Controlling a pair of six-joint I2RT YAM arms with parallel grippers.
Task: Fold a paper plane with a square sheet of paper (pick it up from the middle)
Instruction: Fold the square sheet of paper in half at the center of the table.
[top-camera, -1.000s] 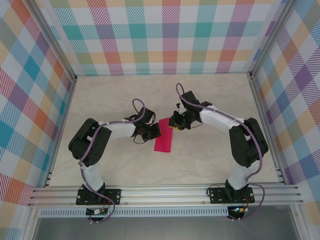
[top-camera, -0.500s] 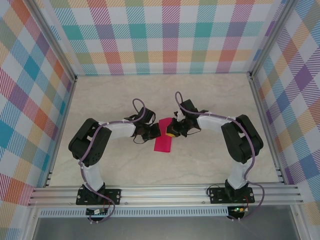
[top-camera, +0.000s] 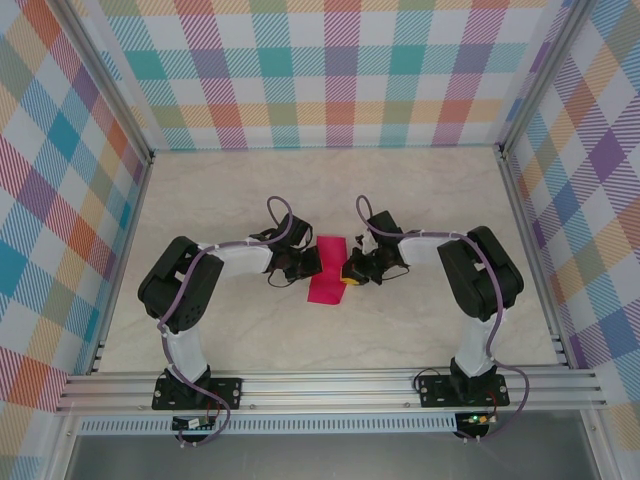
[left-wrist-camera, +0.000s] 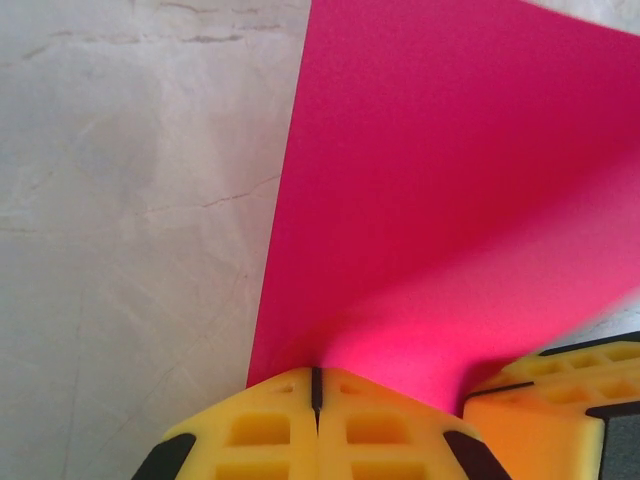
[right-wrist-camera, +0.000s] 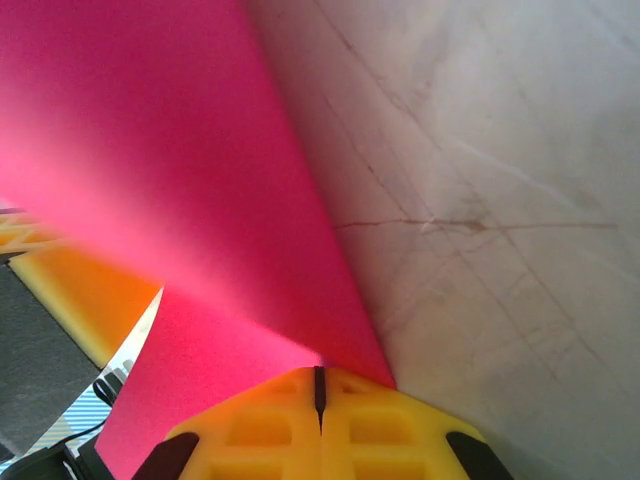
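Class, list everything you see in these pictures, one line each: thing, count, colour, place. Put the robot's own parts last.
square sheet of paper: one, bright magenta-pink, middle of the table, between the two end effectors.
table: one, pale beige with marble veins, under everything.
walls: three, pastel plaid, left, back and right of the table.
frame rail: one, silver metal, along the near edge.
left arm and right arm: two, black and white, bolted at the near rail, reaching inward.
left end effector and right end effector: two, yellow fingers, each closed on an edge of the sheet.
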